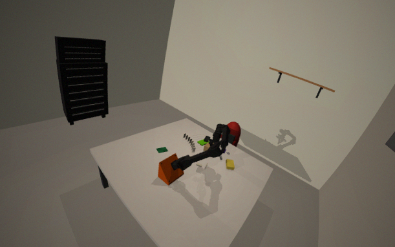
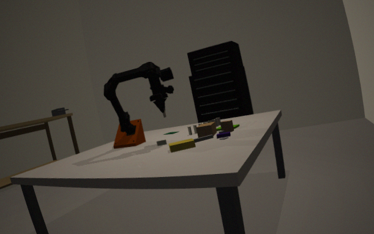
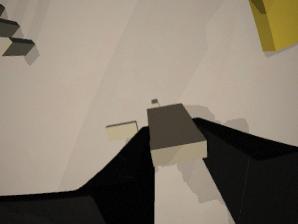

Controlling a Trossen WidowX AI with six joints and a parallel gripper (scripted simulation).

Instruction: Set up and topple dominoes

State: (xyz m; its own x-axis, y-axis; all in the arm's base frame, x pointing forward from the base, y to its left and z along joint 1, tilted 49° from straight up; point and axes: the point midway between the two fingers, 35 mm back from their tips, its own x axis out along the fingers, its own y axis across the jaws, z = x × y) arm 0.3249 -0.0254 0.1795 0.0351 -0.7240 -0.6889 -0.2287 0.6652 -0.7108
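My gripper [image 2: 164, 114] [image 3: 170, 129] points down, high above the table [image 1: 133, 161] [image 2: 132, 163], shut on a grey domino [image 2: 164, 115] [image 3: 176, 142]. The held domino's top and a pale side show in the wrist view. A curved row of several standing dominoes [image 1: 190, 141] [image 2: 189, 130] is on the far side of the table; one end of it [image 3: 19, 47] shows at the wrist view's upper left. A loose domino [image 2: 161, 143] [image 3: 121, 131] lies on the table. Another small piece [image 3: 154, 102] is partly hidden behind the held domino.
A yellow block [image 1: 230, 164] [image 2: 182, 145] [image 3: 282, 25], brown boxes [image 2: 206, 130] [image 2: 226, 125], a purple block [image 2: 223, 135] and a dark strip [image 2: 203, 138] lie near the row. A lime plate [image 1: 202, 142] and a dark green plate [image 1: 161, 150] [image 2: 171, 133] flank it.
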